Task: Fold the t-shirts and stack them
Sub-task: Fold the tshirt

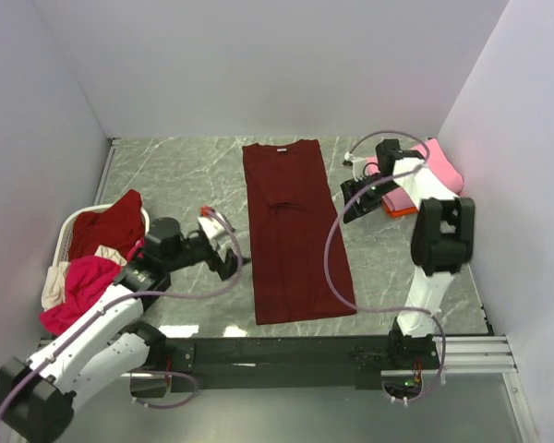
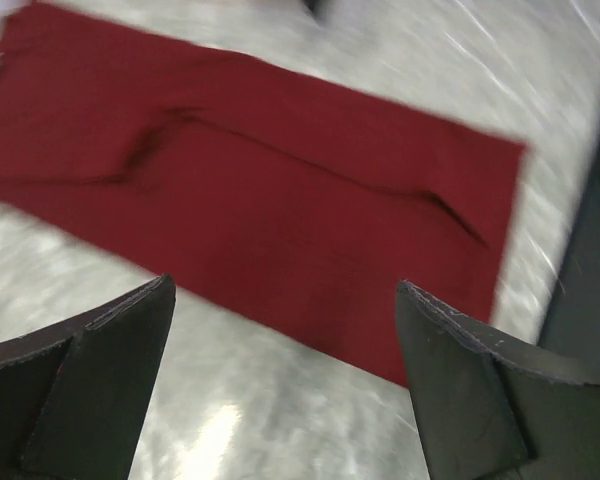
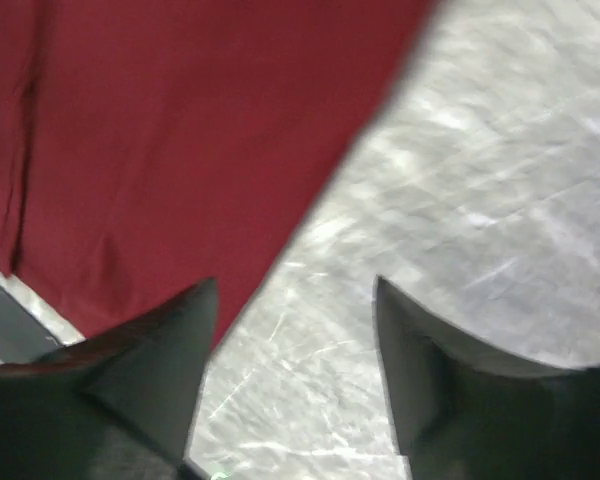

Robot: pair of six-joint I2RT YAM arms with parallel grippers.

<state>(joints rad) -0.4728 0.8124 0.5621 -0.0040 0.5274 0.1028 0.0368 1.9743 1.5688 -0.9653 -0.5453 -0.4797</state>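
Lower left of the top view: left gripper (image 2: 285,288) has its jaws wide with nothing between them, just beside the left edge of the maroon t-shirt (image 1: 295,240). The shirt lies as a long folded strip down the centre of the table (image 1: 185,175).

Risk: a pinch at that edge may take only the top layer, and the lengthwise fold would peel open.

Left edge: basket (image 1: 66,235), with a magenta t-shirt (image 1: 78,286) spilling over the rim. The left arm passes close and could drag it out.

Right of centre: right gripper (image 3: 295,285), jaws apart and empty, over bare marble beside the strip's right edge.

Risk: unequal lifts would skew the cross fold.

Upper right: pink t-shirt (image 1: 439,166) and orange t-shirt (image 1: 399,205) lie stacked close behind the right wrist. A backward swing could knock them askew.
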